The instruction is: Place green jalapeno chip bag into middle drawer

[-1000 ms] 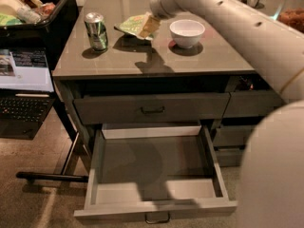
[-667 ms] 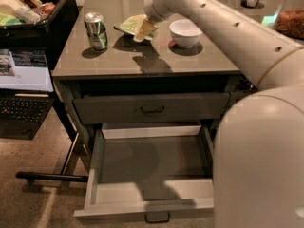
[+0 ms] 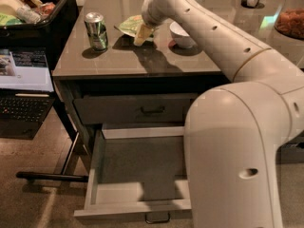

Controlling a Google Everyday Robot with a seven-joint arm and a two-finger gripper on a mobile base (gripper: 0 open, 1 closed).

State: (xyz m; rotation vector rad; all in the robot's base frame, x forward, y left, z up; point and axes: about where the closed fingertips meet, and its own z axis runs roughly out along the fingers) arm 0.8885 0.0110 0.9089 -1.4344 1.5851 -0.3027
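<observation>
Camera view: arm (image 3: 223,46) outstretched, end effector (image 3: 141,35) at green jalapeno chip bag (image 3: 126,25)

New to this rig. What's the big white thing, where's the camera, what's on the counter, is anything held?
The white shape is the robot's single arm, reaching in from the right. There is one camera view, looking down at a counter; where the camera is mounted isn't on record. The end effector is at the green jalapeno chip bag on the counter. Nearby stand a drink can and a white bowl. Below, the middle drawer is pulled open. The bag isn't gripped yet.
</observation>
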